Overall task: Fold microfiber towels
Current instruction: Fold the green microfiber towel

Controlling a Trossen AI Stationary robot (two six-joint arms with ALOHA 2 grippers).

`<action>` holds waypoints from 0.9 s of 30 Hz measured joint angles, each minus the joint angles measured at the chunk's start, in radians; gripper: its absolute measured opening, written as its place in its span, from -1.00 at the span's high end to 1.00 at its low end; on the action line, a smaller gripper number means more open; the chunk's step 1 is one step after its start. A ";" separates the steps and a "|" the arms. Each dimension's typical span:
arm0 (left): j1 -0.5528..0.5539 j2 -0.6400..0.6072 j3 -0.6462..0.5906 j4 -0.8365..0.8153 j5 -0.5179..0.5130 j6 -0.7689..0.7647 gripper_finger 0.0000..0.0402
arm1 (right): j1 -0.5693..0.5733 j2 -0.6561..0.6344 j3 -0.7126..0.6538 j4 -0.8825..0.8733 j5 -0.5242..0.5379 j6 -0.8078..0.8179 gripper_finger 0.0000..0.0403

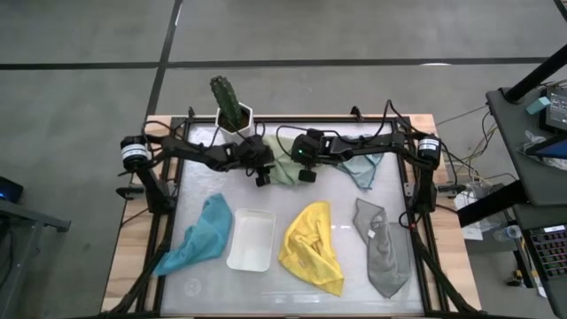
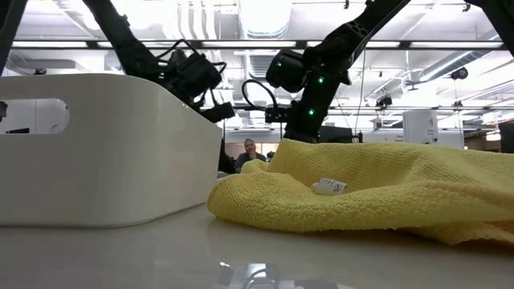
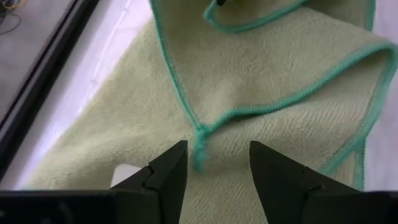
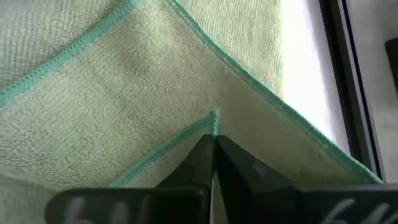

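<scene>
The left gripper point(image 3: 217, 171) hangs over the pale green towel point(image 3: 261, 81), its two dark jaws standing apart with a stitched corner of the cloth showing between them. The towel lies rumpled, one green-edged fold lapping over another. Beside it a strip of pale surface point(image 3: 93, 59) shows, bordered by a dark frame rail point(image 3: 43, 81).
</scene>
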 joint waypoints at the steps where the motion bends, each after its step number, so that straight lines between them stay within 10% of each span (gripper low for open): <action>1: 0.000 0.006 0.000 0.000 0.000 0.000 0.22 | 0.000 0.000 0.000 0.000 -0.007 -0.003 0.95; 12: 0.001 0.036 0.002 0.049 0.000 0.029 0.25 | 0.002 -0.067 0.000 -0.024 -0.178 -0.081 0.96; 27: 0.002 0.036 0.001 0.112 -0.001 0.091 0.98 | 0.002 -0.090 -0.001 0.050 -0.384 -0.195 0.96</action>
